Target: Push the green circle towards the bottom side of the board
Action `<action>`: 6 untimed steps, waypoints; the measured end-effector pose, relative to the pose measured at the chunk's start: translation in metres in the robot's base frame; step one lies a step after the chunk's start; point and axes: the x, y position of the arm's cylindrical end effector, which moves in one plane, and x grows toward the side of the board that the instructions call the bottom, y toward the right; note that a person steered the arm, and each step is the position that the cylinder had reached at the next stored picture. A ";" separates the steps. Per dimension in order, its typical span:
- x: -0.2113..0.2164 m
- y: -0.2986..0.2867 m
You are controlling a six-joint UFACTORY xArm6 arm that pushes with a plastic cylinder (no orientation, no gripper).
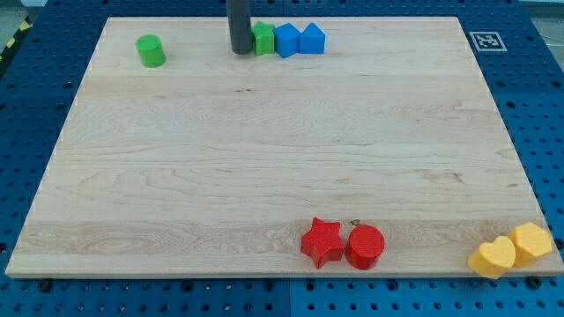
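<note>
The green circle (151, 50), a short cylinder, stands near the top left corner of the wooden board (264, 167), well apart from all other blocks. To the view's right of it, my tip (240, 51) rests on the board near the top edge; the dark rod comes straight down from the view's top and is upright. The tip is just beside the left face of a second green block (263, 39), which is star-shaped. This arm has no jaws, only the rod. Touching that green block on its right is a blue block (286, 40), and next a blue house-shaped block (312, 39). Near the bottom edge a red star (322, 242) touches a red cylinder (365, 246). In the bottom right corner two yellow blocks (509, 250) lie together, one heart-shaped. A black-and-white square marker (484, 40) sits at the top right corner; no readable writing shows.
</note>
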 end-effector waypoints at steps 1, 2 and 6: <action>-0.006 -0.050; -0.009 -0.093; 0.032 -0.116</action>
